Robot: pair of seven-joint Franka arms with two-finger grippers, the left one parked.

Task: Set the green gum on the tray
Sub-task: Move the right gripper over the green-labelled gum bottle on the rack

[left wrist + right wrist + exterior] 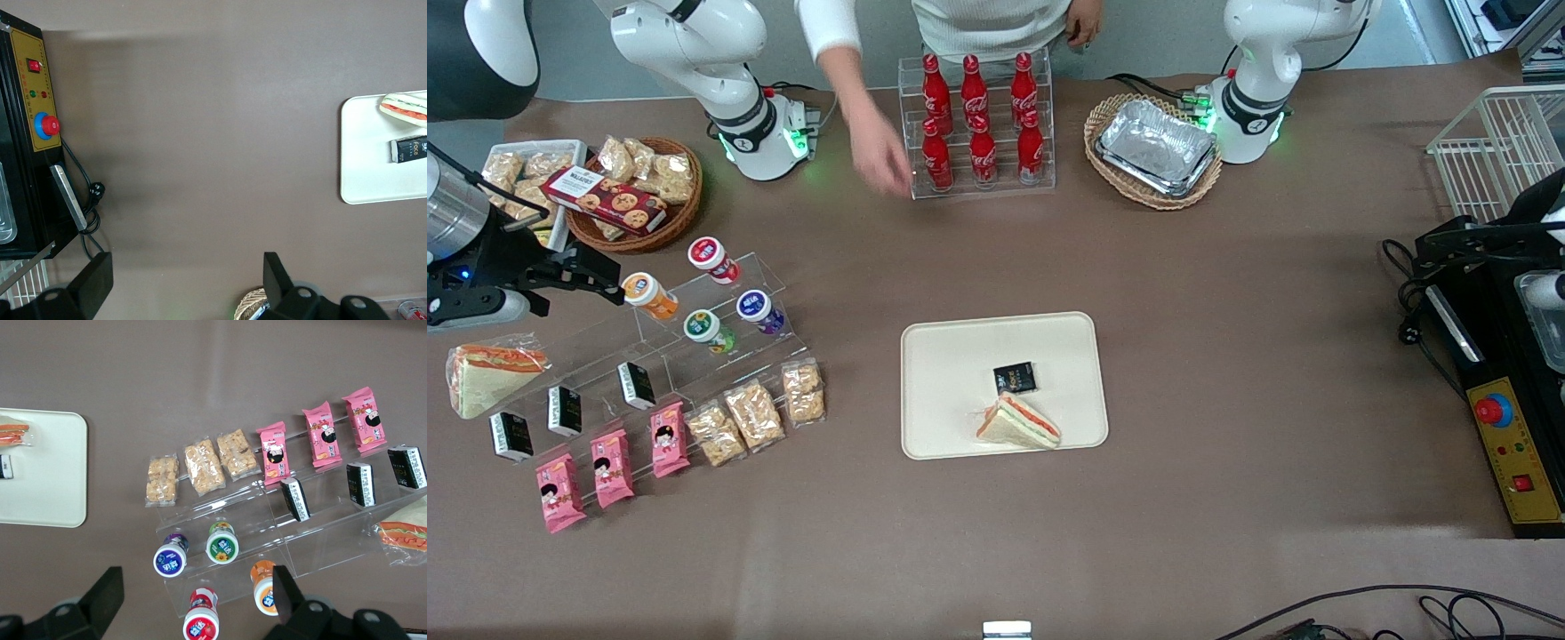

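The green gum, a green jar with a white lid, lies on the clear stepped display stand beside a purple jar and nearer the front camera than an orange jar and a red jar. My gripper hangs open and holds nothing, above the stand's working-arm end, close to the orange jar and apart from the green gum. The cream tray lies mid-table, carrying a sandwich and a black packet.
Pink snack packs, nut bars and black boxes fill the stand's lower steps. A wrapped sandwich lies beside it. A person's hand reaches near the cola bottle rack. A foil pan sits in a basket.
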